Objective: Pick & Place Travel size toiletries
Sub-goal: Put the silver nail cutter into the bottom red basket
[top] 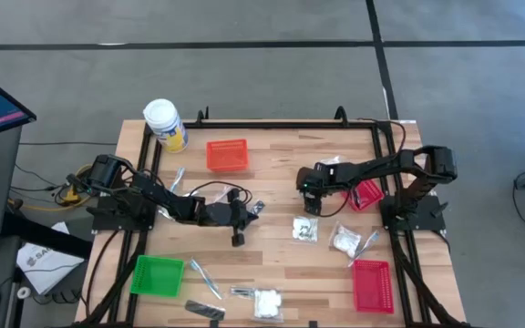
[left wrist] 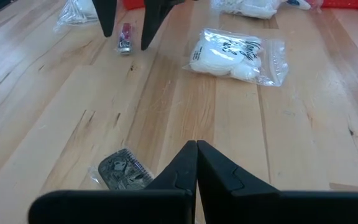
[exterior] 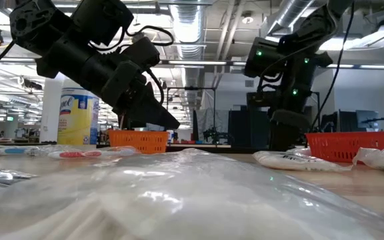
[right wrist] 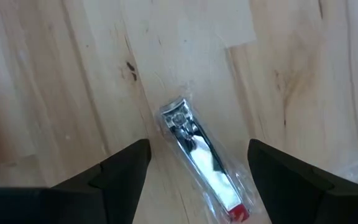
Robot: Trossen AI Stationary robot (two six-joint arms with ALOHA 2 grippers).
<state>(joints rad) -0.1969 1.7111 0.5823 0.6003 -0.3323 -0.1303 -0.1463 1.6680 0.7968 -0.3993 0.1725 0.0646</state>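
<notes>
Four mesh baskets sit on the wooden table (top: 272, 255): a green one (top: 157, 275) at the near left edge, an orange one (top: 227, 154) toward the far edge, two red ones (top: 373, 285) (top: 366, 194) along the right edge; contents cannot be told. White lumpy packets (top: 304, 230) lie mid-table. Left gripper (top: 238, 239) is closed, empty. Right gripper (right wrist: 197, 165), fingers spread, straddles a clear-wrapped silvery nail clipper (right wrist: 201, 155).

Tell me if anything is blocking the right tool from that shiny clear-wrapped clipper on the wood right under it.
Nothing visible does. The right tool hangs open over the clear-wrapped clipper, which lies flat on bare table between the two fingers. The nearest white packet lies apart from it.
</notes>
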